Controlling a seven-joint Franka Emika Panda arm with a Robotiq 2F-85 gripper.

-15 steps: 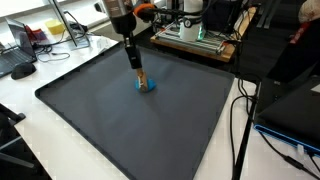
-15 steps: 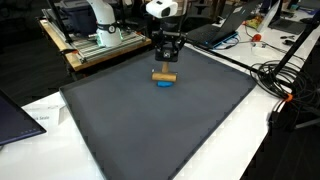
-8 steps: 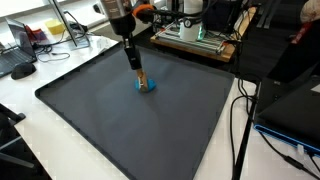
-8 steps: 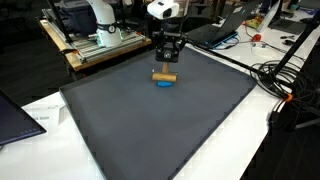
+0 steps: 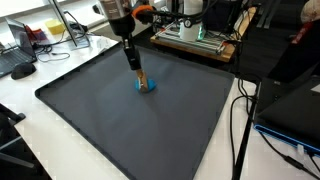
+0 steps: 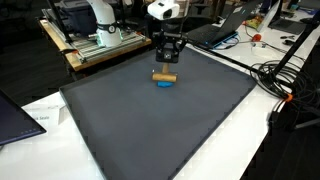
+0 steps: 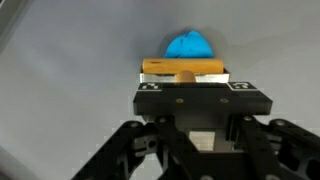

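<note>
A small wooden roller with a handle [image 6: 164,74] lies on top of a blue object [image 6: 164,82] on the dark grey mat [image 6: 150,120]. My gripper [image 6: 168,64] hangs straight down right over the roller, at its top. In an exterior view the gripper [image 5: 135,63] sits at the upper end of the roller [image 5: 143,78], over the blue object [image 5: 145,87]. In the wrist view the roller [image 7: 183,67] and the blue object [image 7: 190,46] show just past the gripper's black body, which hides the fingertips. The fingers grip the roller's handle.
The mat [image 5: 130,120] covers most of the white table. A wooden bench with equipment [image 6: 100,45] stands behind it. Cables [image 6: 285,90] lie off one side, a keyboard and clutter [image 5: 20,60] off another, and a laptop [image 6: 15,115] sits at a table corner.
</note>
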